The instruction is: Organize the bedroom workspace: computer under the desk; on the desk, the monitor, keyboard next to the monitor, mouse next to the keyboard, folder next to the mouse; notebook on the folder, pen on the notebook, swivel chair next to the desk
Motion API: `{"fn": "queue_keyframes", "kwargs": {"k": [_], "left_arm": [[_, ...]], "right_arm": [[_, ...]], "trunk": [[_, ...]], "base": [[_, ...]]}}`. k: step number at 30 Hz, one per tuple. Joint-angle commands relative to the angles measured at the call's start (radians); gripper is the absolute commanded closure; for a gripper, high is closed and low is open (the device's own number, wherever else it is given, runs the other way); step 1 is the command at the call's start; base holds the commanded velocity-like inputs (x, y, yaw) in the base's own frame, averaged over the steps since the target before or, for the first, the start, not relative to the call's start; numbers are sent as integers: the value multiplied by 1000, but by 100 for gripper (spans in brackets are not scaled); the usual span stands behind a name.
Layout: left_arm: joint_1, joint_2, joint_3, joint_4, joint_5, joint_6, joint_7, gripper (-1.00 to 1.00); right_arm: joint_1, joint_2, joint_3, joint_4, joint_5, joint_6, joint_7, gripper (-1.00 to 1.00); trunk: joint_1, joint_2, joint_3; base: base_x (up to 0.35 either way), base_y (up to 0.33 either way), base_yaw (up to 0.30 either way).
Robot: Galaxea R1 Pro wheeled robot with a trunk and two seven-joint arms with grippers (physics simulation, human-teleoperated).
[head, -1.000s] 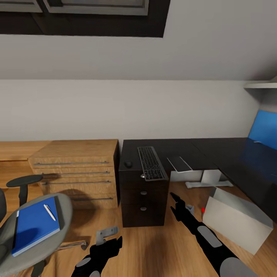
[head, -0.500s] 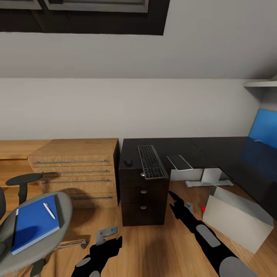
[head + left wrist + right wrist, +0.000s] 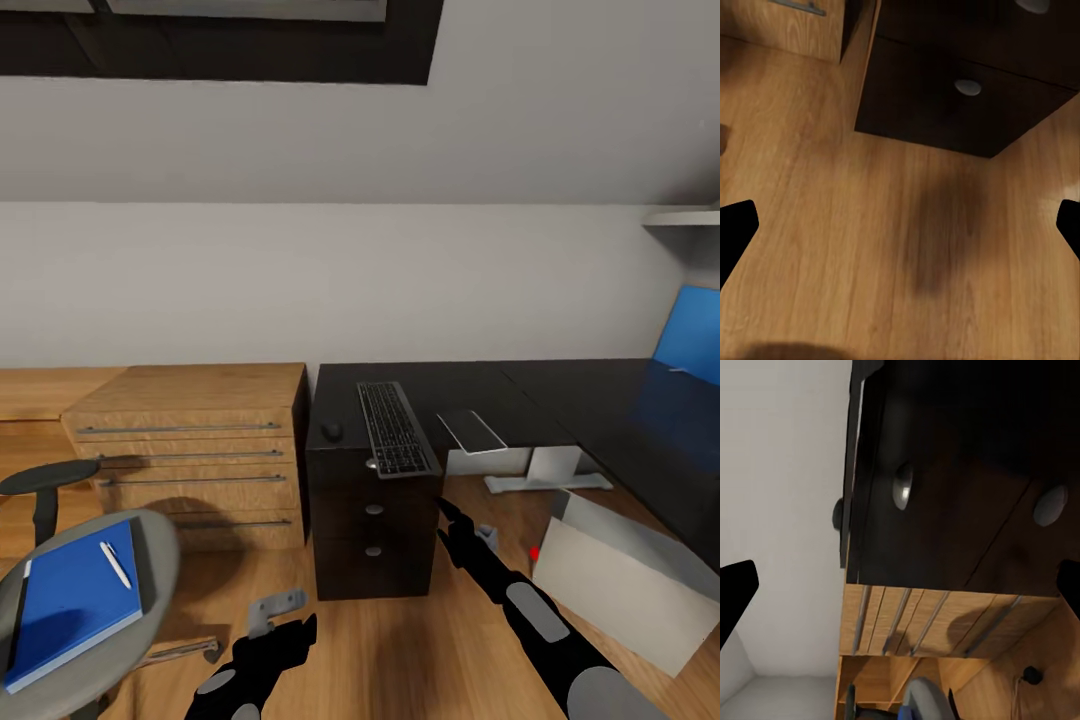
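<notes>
Nearest in the head view, the left hand (image 3: pixel 262 640) hangs low over the wooden floor (image 3: pixel 400 650), and in the left wrist view its two fingertips (image 3: pixel 735 232) stand far apart with nothing between them, so it is open. The right hand (image 3: pixel 447 522) reaches forward toward the black drawer unit (image 3: pixel 372 525); in the right wrist view its fingertips (image 3: pixel 736 585) are also wide apart and empty.

At the left edge stands the swivel chair (image 3: pixel 150 560). On its seat lies the blue folder (image 3: pixel 65 600), with the pen (image 3: pixel 114 564) resting on the folder.

At the right, the grey computer (image 3: pixel 615 590) sits on the floor beside the desk (image 3: pixel 560 395), tilted, with a small red light at its front.

Further back, on the black surface, the keyboard (image 3: pixel 392 428) lies above the drawers and the mouse (image 3: pixel 331 431) is just beside it, on the side toward the wooden dresser (image 3: pixel 195 450). A blue screen (image 3: pixel 690 335) shows at the far right edge
</notes>
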Motion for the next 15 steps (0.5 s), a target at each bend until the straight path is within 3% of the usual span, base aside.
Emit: {"fn": "queue_keyframes", "kwargs": {"k": [1,7,15], "left_arm": [[-1,0,-1,-1,9,1,9,-100],[-1,0,-1,-2,8,1,7,-100],[-1,0,-1,-1,9,1,4,-100]], "right_arm": [[-1,-1,6,0,-10,2,2,-100],[-1,-1,6,-4,-10,2,1,-100],[-1,1,7,-4,-9,2,1,-100]], "trunk": [[0,0,-1],[0,0,-1],[0,0,-1]], "base": [[110,0,0],[75,0,0],[204,0,0]]}}
